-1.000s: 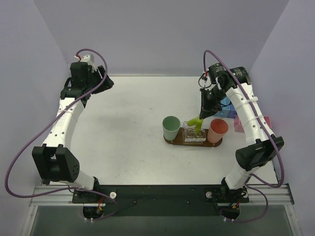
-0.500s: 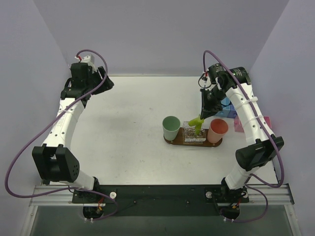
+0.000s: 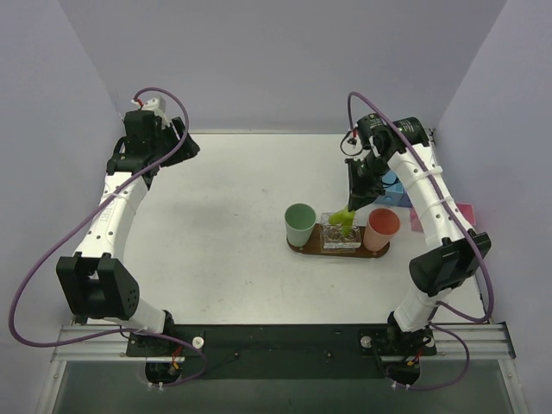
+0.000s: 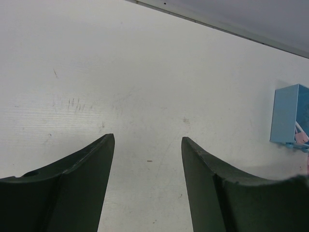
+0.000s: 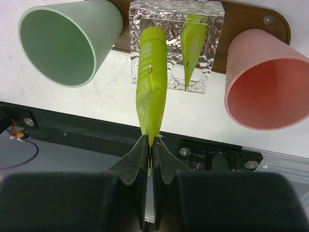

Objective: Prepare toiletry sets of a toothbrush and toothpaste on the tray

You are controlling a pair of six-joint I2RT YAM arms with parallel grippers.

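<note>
One toothpaste [image 5: 150,82] clamped tight by right end effector [image 5: 150,143].

A robotics lab test cell: plain pale lilac walls [image 3: 285,60] box in a white worktop [image 3: 224,216]. The left arm [image 3: 116,207] and right arm [image 3: 431,203] are bolted to an aluminium rail [image 3: 285,338] at its near edge, and purple cables [image 3: 21,289] loop along them.

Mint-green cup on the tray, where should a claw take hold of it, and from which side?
Pinch the rim of the mint-green cup from above, one finger inside its open, empty mouth, one outside on the side away from the clear glass. It stands upright on the tray, and the glass crowds its other side.
</note>
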